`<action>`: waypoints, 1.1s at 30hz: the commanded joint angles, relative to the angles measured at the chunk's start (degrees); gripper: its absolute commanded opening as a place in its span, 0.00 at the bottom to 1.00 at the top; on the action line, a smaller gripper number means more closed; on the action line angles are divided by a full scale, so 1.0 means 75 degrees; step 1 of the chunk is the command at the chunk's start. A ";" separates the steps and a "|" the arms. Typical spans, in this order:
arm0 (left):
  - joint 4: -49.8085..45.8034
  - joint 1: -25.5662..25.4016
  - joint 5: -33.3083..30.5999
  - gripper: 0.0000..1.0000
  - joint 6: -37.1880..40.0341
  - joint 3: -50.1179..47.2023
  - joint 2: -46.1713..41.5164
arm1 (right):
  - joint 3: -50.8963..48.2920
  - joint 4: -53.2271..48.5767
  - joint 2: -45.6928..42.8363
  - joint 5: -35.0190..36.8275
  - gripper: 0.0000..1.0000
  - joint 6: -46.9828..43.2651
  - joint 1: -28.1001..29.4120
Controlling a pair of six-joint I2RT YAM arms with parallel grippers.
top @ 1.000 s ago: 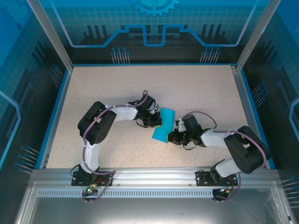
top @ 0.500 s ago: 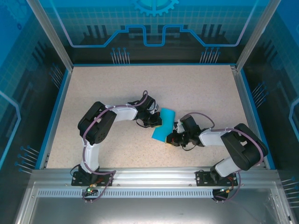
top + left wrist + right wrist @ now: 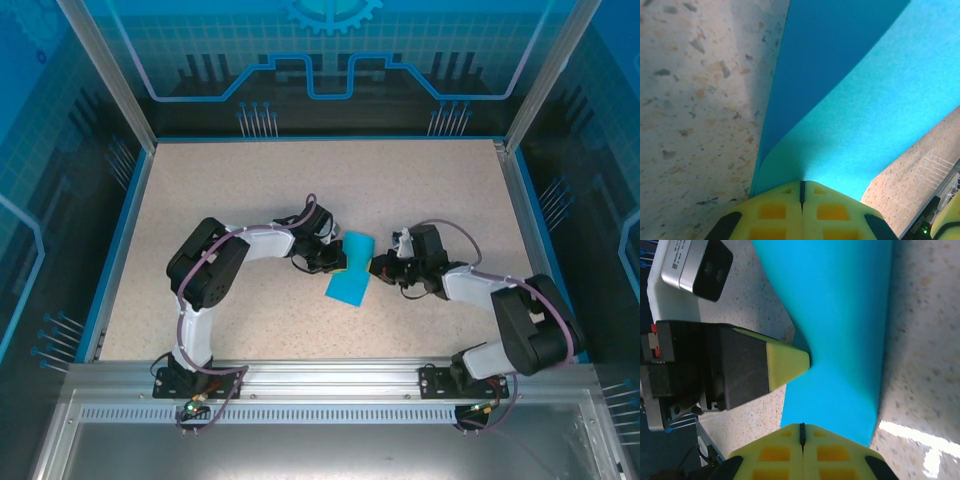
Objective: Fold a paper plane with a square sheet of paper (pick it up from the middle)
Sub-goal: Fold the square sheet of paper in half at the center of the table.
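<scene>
- The thin teal-blue square sheet of paper [image 3: 350, 272] lay mid-way across the speckled worktop [image 3: 240, 190], partly curled (its underside was hidden).
- Left claw [image 3: 801, 184] was clenched on the sheet's edge.
- Right claw [image 3: 801, 426] was clenched at the opposite edge; whether it held any paper was unclear.

Matt paper on speckled top
square sheet of paper [image 3: 350, 272]: thin, smooth, matt teal; tabletop [image 3: 230, 190]: glossy, stone-look speckle, fine grain; left gripper [image 3: 801, 183] pads [image 3: 772, 212]: dull yellow moulded plastic w/ recesses; near-edge rail [image 3: 330, 378]: brushed metal.
</scene>
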 commanded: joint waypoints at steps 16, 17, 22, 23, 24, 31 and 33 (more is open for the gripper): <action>-0.0755 -0.0135 -0.0414 0.00 0.0235 -0.0216 0.0373 | 0.0397 -0.0054 0.1750 0.0185 0.00 -0.0774 -0.0202; -0.0783 -0.0137 -0.0431 0.00 0.0249 -0.0212 0.0385 | 0.0413 -0.0016 0.1748 0.0094 0.00 -0.0736 -0.0219; -0.0827 -0.0132 -0.0473 0.00 0.0296 -0.0235 0.0378 | 0.0511 0.0229 0.1317 -0.0247 0.00 -0.0502 -0.0262; -0.0825 -0.0131 -0.0473 0.00 0.0295 -0.0250 0.0390 | 0.0575 0.0189 0.1238 -0.0253 0.00 -0.0508 -0.0290; -0.0814 -0.0129 -0.0473 0.00 0.0277 -0.0258 0.0390 | 0.0637 0.0156 0.1205 -0.0273 0.00 -0.0537 -0.0324; -0.0790 -0.0139 -0.0461 0.00 0.0265 -0.0264 0.0413 | 0.0835 0.0291 0.1804 -0.0468 0.00 -0.0679 -0.0571; -0.0790 -0.0138 -0.0459 0.00 0.0267 -0.0258 0.0408 | 0.0850 0.0410 0.2078 -0.0537 0.00 -0.0673 -0.0587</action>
